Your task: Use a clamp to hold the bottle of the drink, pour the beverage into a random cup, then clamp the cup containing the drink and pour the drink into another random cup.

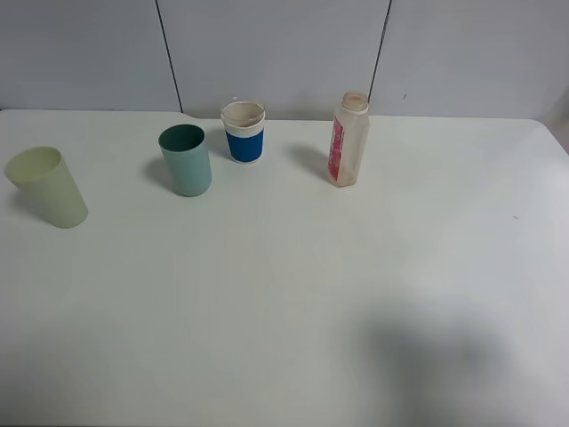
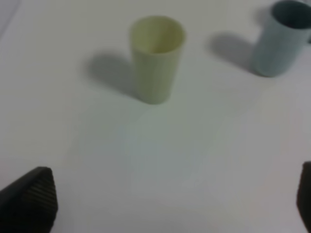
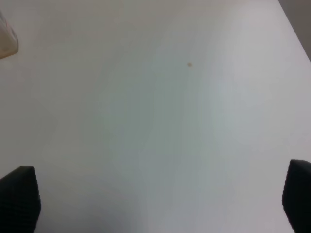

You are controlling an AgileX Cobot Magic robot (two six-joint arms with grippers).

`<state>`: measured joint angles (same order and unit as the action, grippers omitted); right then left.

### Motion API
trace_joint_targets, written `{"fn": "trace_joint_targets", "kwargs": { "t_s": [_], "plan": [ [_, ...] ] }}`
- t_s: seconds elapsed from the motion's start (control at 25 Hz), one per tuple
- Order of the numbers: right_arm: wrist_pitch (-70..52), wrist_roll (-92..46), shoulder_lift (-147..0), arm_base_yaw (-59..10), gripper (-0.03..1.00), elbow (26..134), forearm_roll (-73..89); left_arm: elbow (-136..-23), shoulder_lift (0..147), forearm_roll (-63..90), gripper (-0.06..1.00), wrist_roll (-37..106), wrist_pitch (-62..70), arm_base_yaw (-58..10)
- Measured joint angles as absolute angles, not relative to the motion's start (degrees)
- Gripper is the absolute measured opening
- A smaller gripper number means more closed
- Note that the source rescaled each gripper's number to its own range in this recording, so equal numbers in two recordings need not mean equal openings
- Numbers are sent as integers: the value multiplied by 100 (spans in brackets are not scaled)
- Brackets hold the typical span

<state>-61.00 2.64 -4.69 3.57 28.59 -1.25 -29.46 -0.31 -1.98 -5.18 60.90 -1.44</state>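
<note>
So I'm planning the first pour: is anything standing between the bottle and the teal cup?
Partly. The white cup with the blue band stands between the bottle and the teal cup, set slightly toward the wall and close beside the teal cup. The bare table nearer the camera leaves a clear way round.

Pale yellow-green cup (image 1: 46,186): plain, tapered, upright, open and apparently empty, at nine o'clock on the white table (image 1: 284,302), alone. Small dark speck (image 1: 515,216) on the tabletop at three o'clock. Grey panelled wall (image 1: 267,44) at twelve o'clock.
</note>
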Motion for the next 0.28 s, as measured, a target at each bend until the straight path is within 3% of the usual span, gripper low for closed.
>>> {"fn": "trace_joint_targets", "kwargs": {
  "t_s": [0.28],
  "plan": [
    [-6100, 264, -469, 357, 100, 2859, -125, -2946, -31, -141, 100, -378, 6085, -144]
  ]
}}
